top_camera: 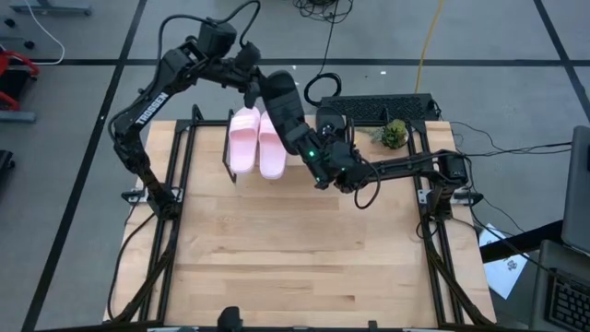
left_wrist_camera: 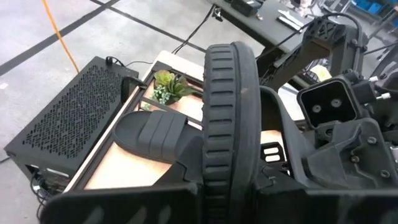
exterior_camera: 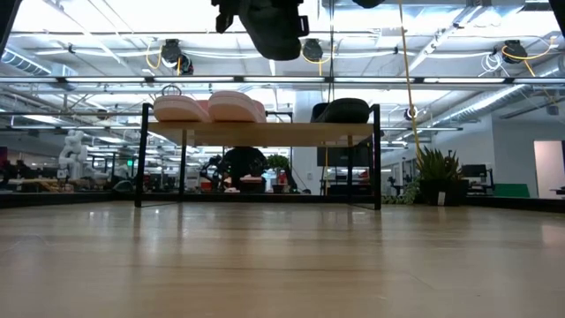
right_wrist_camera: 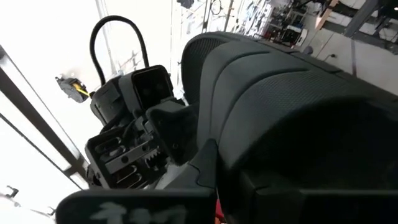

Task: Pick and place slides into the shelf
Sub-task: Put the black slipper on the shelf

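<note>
Both arms meet above the far side of the counter [top_camera: 304, 249], over the shelf [exterior_camera: 265, 132]. A black slide [top_camera: 284, 111] hangs in the air between them, above the middle of the shelf and clear of it.

Left hand [top_camera: 253, 81] — closed on one end of the raised black slide; in the left wrist view the ribbed edge of the sole [left_wrist_camera: 229, 118] stands upright between that hand's dark fingers.

Right hand [top_camera: 318, 161] — sits at the other end of the same slide. In the right wrist view the slide's textured black surface [right_wrist_camera: 298, 106] fills most of the frame just ahead of that hand. Its fingers are closed; cannot tell whether they grip.

On the shelf: the pink pair [top_camera: 256, 143] lies side by side and touching at the left end; a second black slide [left_wrist_camera: 149, 134] lies flat toward the right end, near a small green plant [top_camera: 394, 135]. In the low view the pink pair [exterior_camera: 207, 108] and the resting black slide [exterior_camera: 342, 109] sit on the plank, with the raised one [exterior_camera: 269, 26] well above them.

Writing: white letters on the left arm's link [top_camera: 152, 109] read "TROSSEN". White marks at the base of the right wrist view are not readable.

A black perforated box [left_wrist_camera: 74, 118] sits beyond the shelf.
</note>
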Available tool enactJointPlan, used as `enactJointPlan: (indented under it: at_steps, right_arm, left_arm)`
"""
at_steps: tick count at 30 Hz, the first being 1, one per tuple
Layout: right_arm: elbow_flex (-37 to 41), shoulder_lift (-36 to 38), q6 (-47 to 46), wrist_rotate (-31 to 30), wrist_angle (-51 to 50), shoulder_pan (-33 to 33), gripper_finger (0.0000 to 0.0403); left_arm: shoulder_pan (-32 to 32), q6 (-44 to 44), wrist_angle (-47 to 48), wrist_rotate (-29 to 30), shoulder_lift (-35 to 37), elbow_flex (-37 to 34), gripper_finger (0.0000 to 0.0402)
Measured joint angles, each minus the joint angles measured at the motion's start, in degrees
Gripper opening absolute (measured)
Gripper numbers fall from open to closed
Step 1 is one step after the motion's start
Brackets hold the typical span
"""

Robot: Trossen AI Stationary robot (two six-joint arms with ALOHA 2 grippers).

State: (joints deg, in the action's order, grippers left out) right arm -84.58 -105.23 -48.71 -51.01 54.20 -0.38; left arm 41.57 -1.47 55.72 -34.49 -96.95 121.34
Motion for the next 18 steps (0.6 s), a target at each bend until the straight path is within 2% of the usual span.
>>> enactJointPlan:
  at_steps: [10,18]
  right_arm:
    - [0.0,0.0,1.31,1.66,0.01,-0.02,0.0004]
    - [0.0,0.0,-0.55,6.38,-0.01,0.0,0.0004]
  left_arm:
    - [0.37,0.99,-0.17,-0.36,0.11,0.0,0.0029]
    - [1.37,1.78,-0.11,-0.64,0.26,0.0,0.0029]
